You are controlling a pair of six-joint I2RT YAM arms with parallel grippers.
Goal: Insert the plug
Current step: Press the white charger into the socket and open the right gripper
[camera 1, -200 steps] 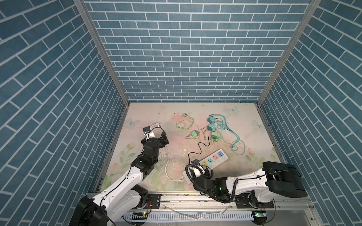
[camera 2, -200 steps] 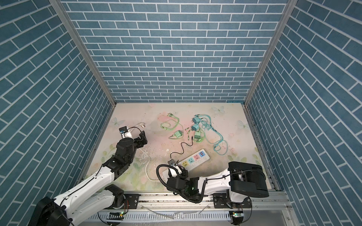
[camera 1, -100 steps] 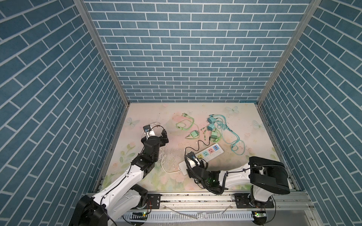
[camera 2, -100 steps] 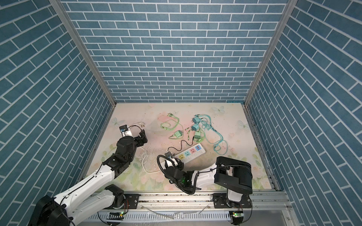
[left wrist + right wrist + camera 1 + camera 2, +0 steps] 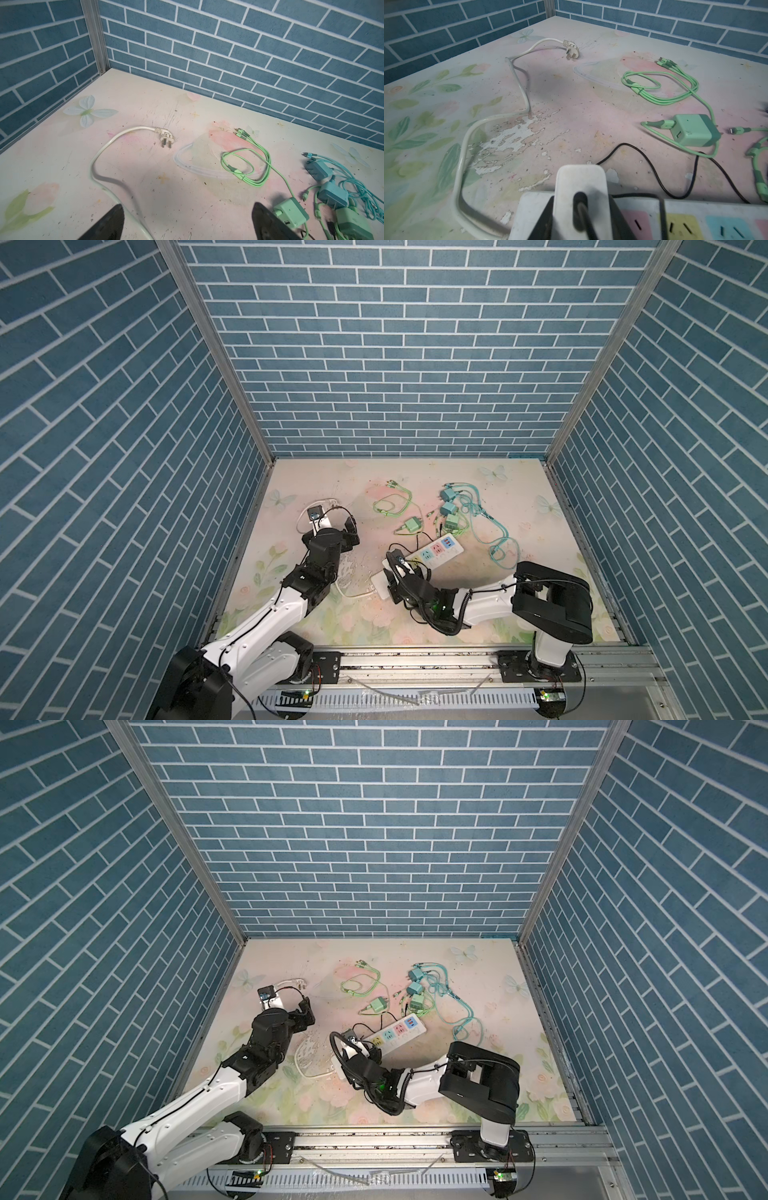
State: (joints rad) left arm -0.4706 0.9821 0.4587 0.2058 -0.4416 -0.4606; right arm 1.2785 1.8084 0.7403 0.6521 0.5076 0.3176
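Observation:
My right gripper point(image 5: 581, 209) is shut on the plug point(image 5: 581, 182), a white block with a black cable coming out of its back. The plug stands over the white near end of the power strip point(image 5: 529, 207), beside its pink socket; the prongs are hidden. In both top views the right gripper point(image 5: 397, 570) point(image 5: 353, 1050) sits at the left end of the power strip point(image 5: 436, 551) point(image 5: 397, 1031). My left gripper point(image 5: 351, 526) point(image 5: 305, 1009) point(image 5: 188, 207) is open and hovers over bare table, left of the strip.
The strip's own white cord ends in a three-pin plug point(image 5: 166, 139) point(image 5: 571, 49) near the back left corner. A green charger point(image 5: 291, 214) point(image 5: 693, 133) and coiled green cable point(image 5: 245, 166) lie behind the strip. Teal chargers and cables point(image 5: 449, 506) lie further right.
My right gripper has moved left and away from the front edge with the plug in it. The power strip has shifted the same way. The left arm has hardly moved.

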